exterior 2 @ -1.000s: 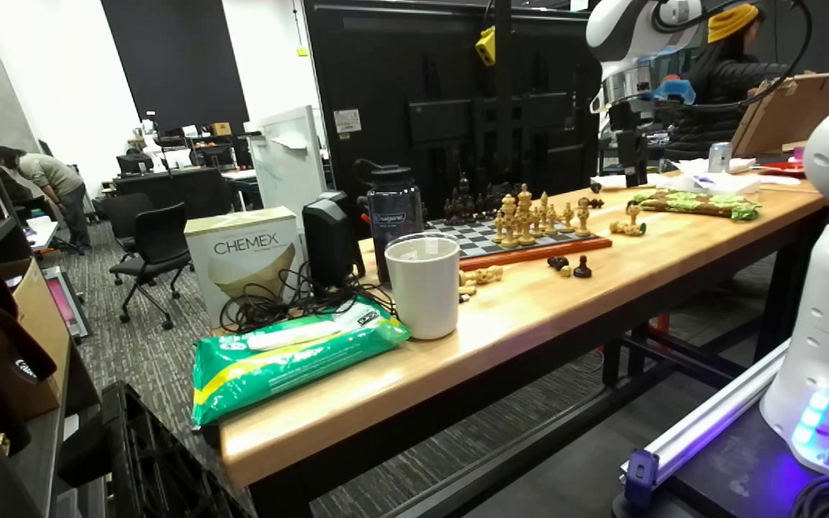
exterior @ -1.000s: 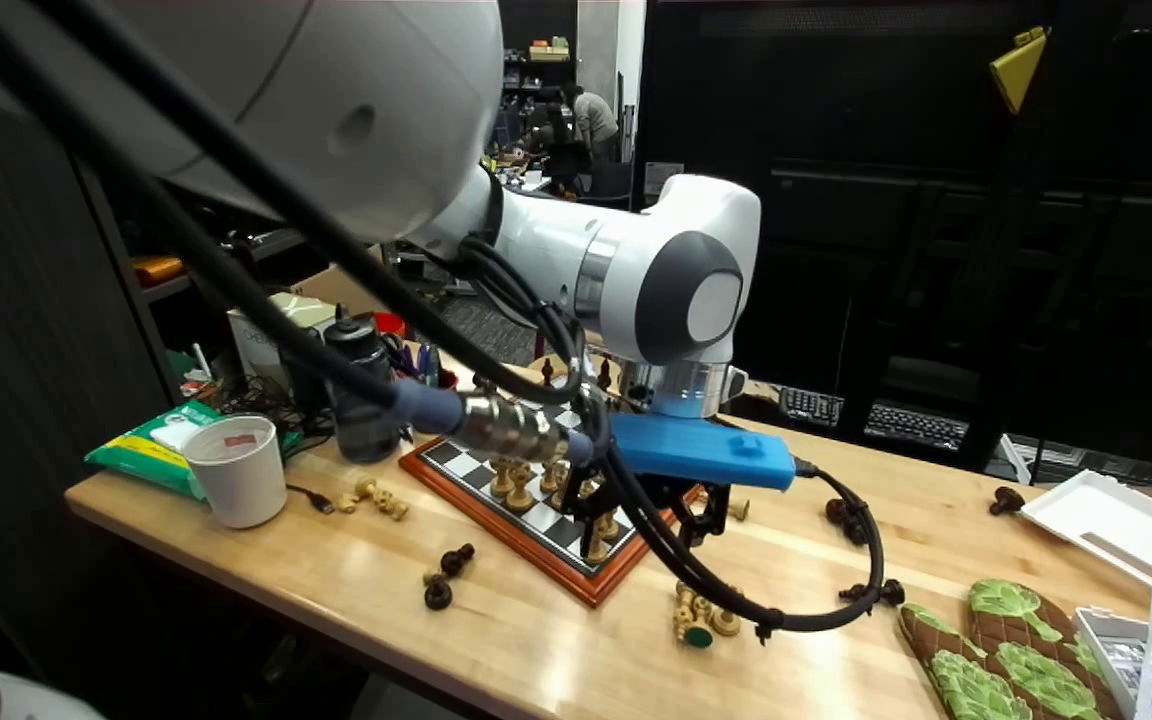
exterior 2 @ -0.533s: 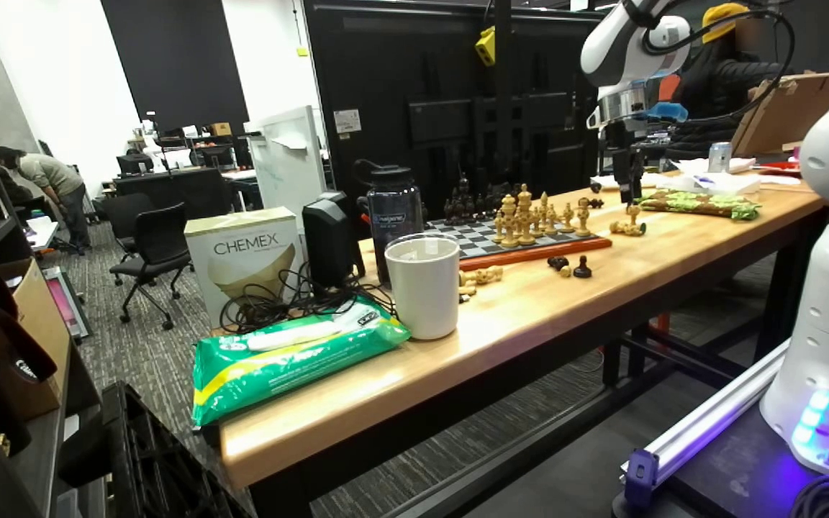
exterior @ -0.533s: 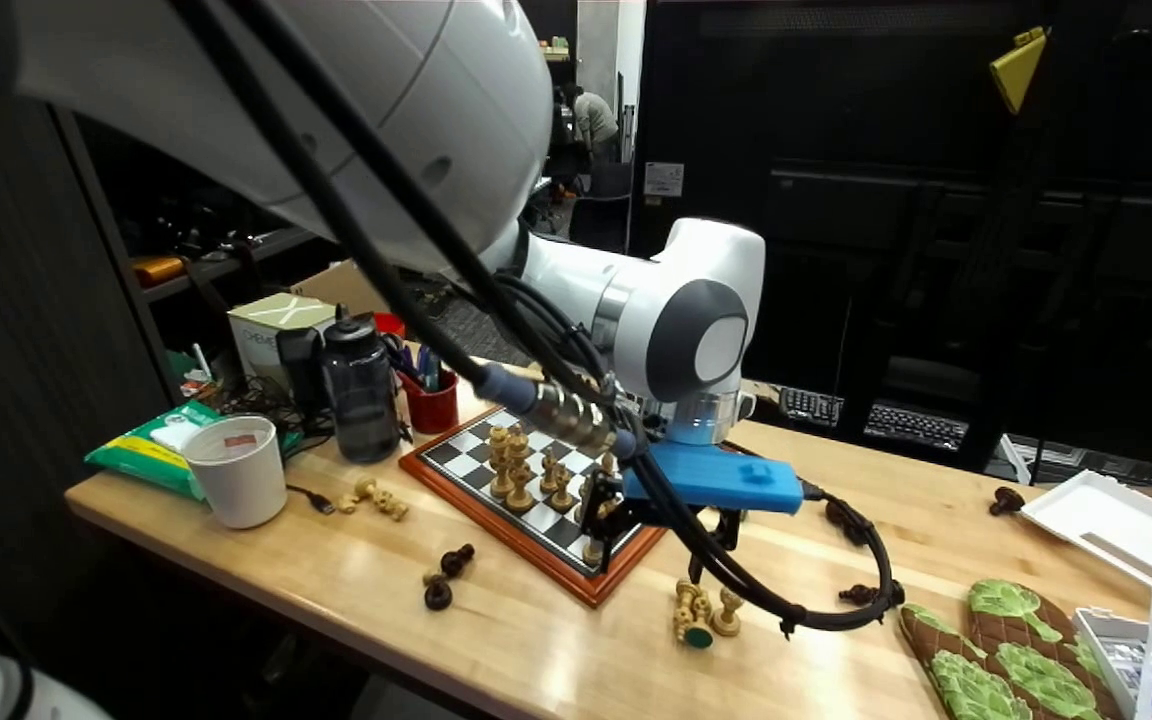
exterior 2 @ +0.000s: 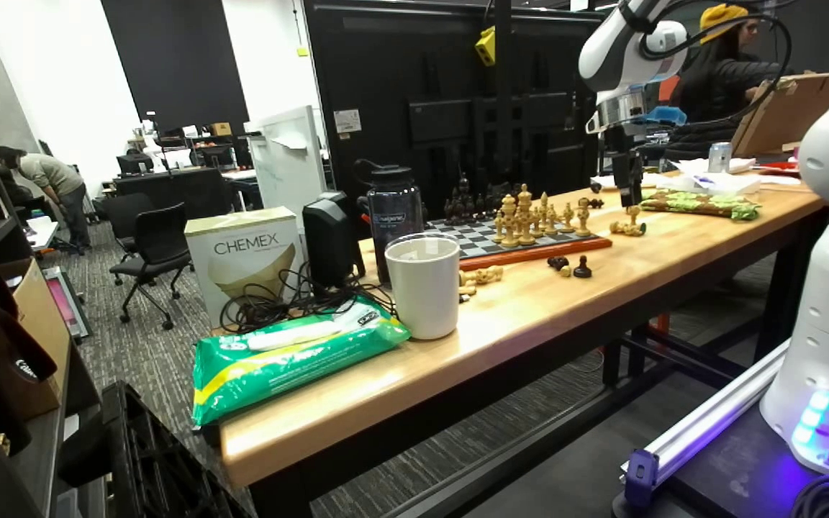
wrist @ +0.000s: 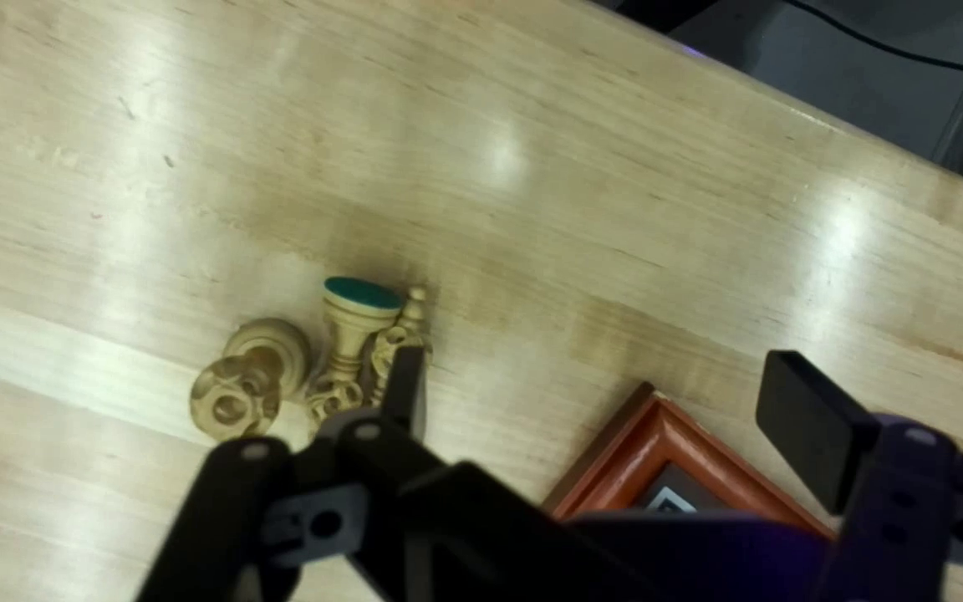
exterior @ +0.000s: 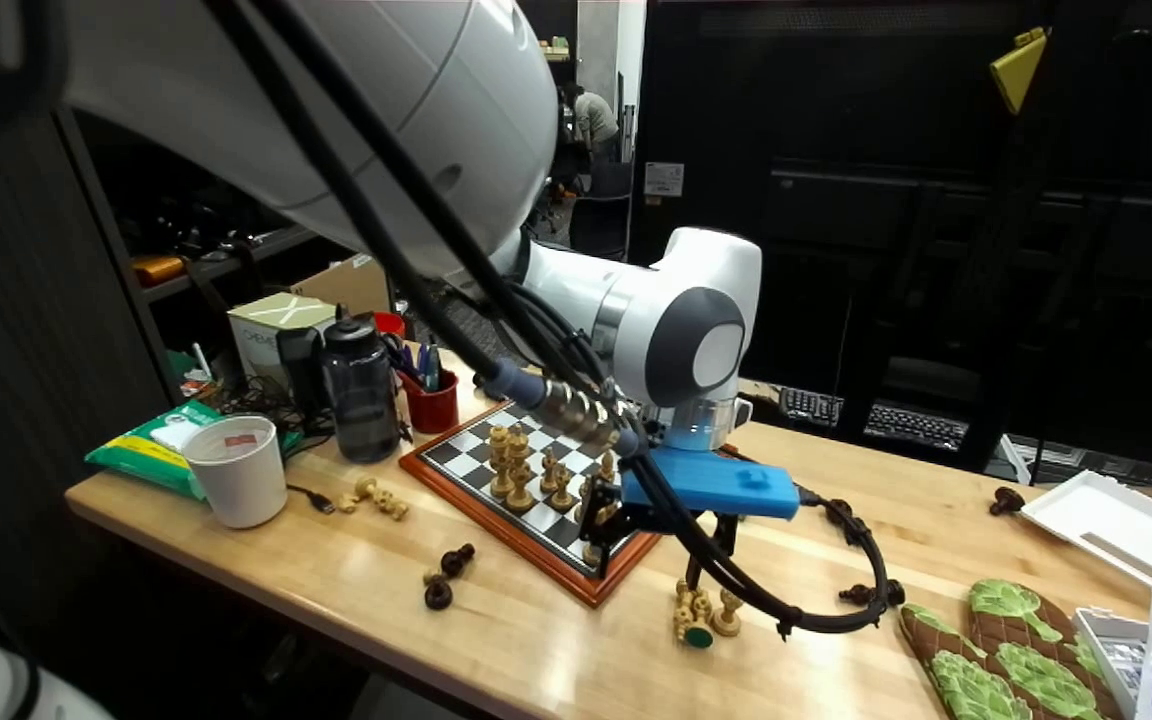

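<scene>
My gripper is open, with nothing between its fingers. In the wrist view the wooden-framed chessboard's corner shows below the gap. Left of it lie pale chess pieces, one with a green base, partly hidden by the left finger; beside them a pale piece stands upright. In an exterior view the gripper hangs over the near corner of the chessboard, close above the loose pale pieces. Several pale pieces stand on the board, dark ones at its far side.
Dark pieces lie before the board, another dark piece to its right. A white mug, a dark bottle and a red pen cup stand leftward. Leaf-patterned mitts and a white tray are rightward.
My gripper has come down toward the table near the board's corner and the loose pale pieces, mostly in the first half second. Its jaws have stayed open. The chess pieces have not moved.
</scene>
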Available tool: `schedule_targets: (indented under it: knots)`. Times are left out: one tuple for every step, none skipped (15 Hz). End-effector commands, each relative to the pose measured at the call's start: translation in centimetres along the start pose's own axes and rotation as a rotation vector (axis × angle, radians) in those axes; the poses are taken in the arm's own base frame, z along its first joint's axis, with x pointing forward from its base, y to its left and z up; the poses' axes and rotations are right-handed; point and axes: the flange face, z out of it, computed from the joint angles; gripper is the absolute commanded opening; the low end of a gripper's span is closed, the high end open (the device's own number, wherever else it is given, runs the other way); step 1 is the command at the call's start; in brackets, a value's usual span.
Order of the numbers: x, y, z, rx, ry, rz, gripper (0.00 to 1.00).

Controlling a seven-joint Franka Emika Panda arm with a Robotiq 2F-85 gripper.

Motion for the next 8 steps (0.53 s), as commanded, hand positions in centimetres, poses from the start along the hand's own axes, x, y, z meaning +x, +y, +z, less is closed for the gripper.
schedule_targets:
  knots:
    - [1.0, 0.4, 1.4, 0.036, -0.012, -0.024, 1.0]
    - [1.2, 0.5, 1.9, 0.049, -0.016, -0.023, 1.0]
    - [1.3, 0.6, 2.3, 0.062, -0.02, -0.022, 1.0]
    - [1.4, 0.7, 2.6, 0.07, -0.022, -0.02, 1.0]
    - [1.5, 0.9, 3.0, 0.078, -0.025, -0.021, 1.0]
    - [1.7, 1.1, 3.3, 0.081, -0.029, -0.025, 1.0]
    - [1.8, 1.4, 3.5, 0.081, -0.034, -0.033, 1.0]
    - [1.9, 1.6, 3.7, 0.078, -0.041, -0.044, 1.0]
